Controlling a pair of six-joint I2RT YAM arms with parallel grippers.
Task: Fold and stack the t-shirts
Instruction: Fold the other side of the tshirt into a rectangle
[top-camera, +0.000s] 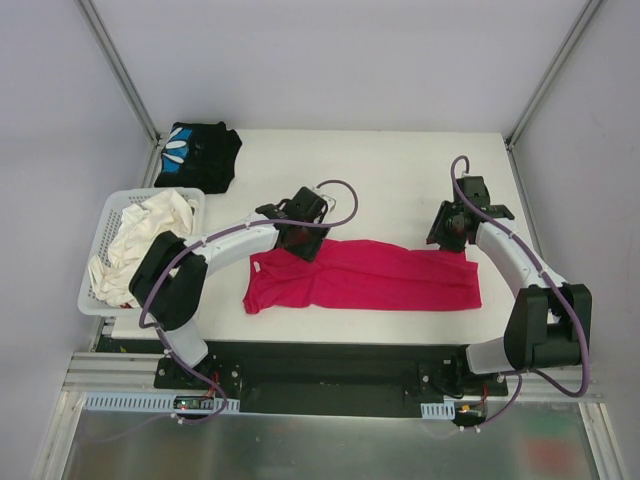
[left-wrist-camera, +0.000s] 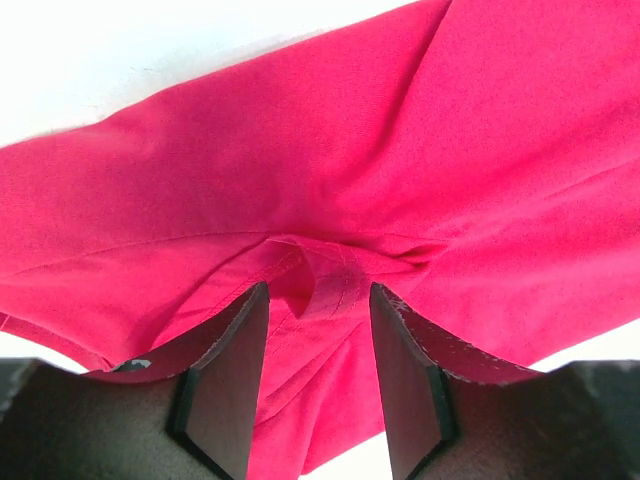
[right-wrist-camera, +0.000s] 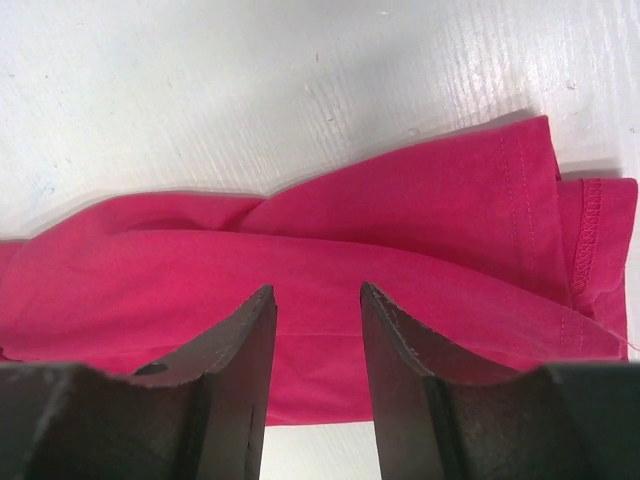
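A plain magenta-red soft cloth t-shirt (top-camera: 370, 275) lies stretched sideways along the near part of the white surface (top-camera: 400, 180), folded into a long band between the two arms. The left pincer (left-wrist-camera: 318, 290) is down on the shirt's left part, its jaws standing about half apart with a raised ridge of red cloth and a stitched seam between them. Whether they press that ridge I cannot tell. The right pincer (right-wrist-camera: 318, 290) stands at the shirt's right end, jaws parted over flat cloth, gripping nothing, just beside a hemmed edge. A black cloth t-shirt with a blue-and-white print (top-camera: 198, 155) lies crumpled at the far left corner, its print too small to read. Beside the left arm a white plastic lattice basket (top-camera: 95, 250) holds pale crumpled cloth (top-camera: 150, 225).
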